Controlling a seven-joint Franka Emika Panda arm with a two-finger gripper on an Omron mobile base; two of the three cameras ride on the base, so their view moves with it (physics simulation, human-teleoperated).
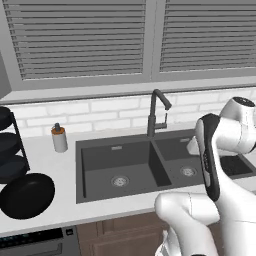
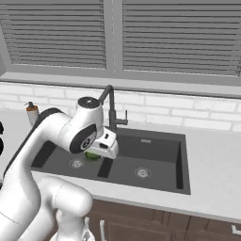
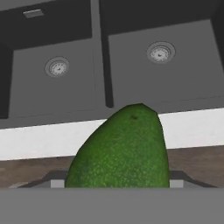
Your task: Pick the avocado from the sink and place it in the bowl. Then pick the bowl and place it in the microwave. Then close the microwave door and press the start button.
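Note:
The bright green avocado (image 3: pixel 122 148) looms large in the hand view, held between the fingers of my gripper (image 3: pixel 118 181), which is shut on it. In the right base view the avocado (image 2: pixel 92 156) peeks out under the white hand, raised over the left basin of the dark grey sink (image 2: pixel 160 146). Seen from the hand, both basins and their steel drains lie below, with the sink (image 3: pixel 100 65) behind the fruit. The wide black bowl (image 1: pixel 27 196) rests on the counter left of the sink (image 1: pixel 100 155).
A dark gooseneck faucet (image 1: pixel 157 112) stands behind the sink divider. A soap dispenser (image 1: pixel 59 138) sits at the back left. A wire rack of smaller black dishes (image 1: pixel 10 145) stands behind the bowl. An appliance front (image 1: pixel 35 243) sits under the counter's left end.

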